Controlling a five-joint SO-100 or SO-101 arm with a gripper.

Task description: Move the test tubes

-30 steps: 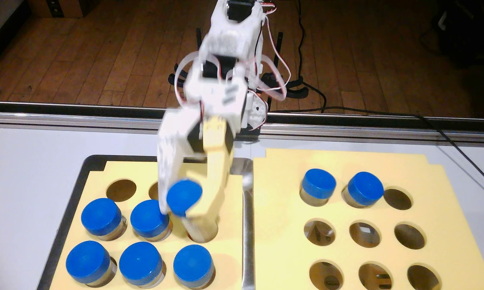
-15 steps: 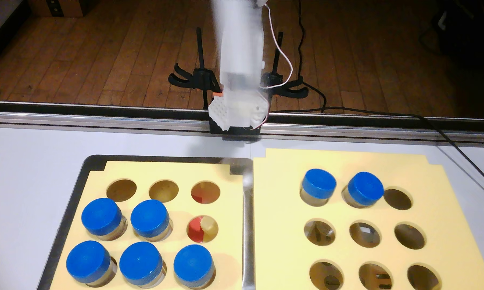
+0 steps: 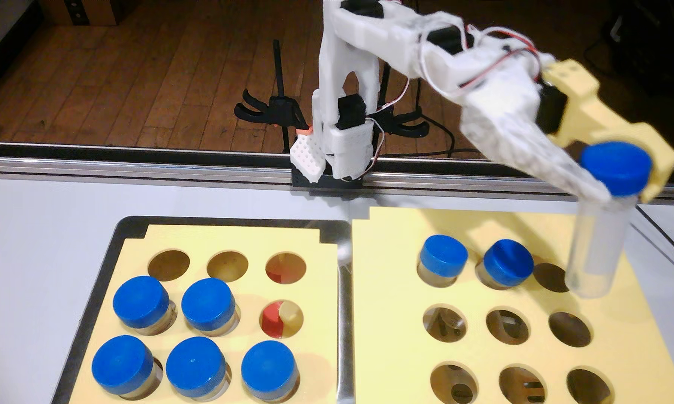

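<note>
1. Right now the gripper has its jaws clamped on the blue cap of one test tube, which hangs in the air over the far right corner of the right foam block, its clear body dangling down and slightly tilted.

2. Only the cap is pinched, as far as I can judge. If the hold is shallow, a quick swing could let the carried tube slip or rock further off upright.

3. Its lower end hovers just right of the empty hole at the end of the right foam block's far row. Lowered from this spot, I would expect the bottom to land on foam beside the hole instead of entering it.

4. A tilted tube could catch on the hole's rim, jam, and be pushed sideways out of the grip.

5. Just left of that hole a seated tube stands, with another tube beyond it. A white finger sweeping low on that side might knock the nearer one.

6. Left of the right foam block, on the left foam block in its dark tray, five more capped tubes wait in the middle and near rows. They look safe while the arm stays on this side.

7. Motion blur on the arm hides the exact contact, so I cannot tell how firm the grip is.
</note>
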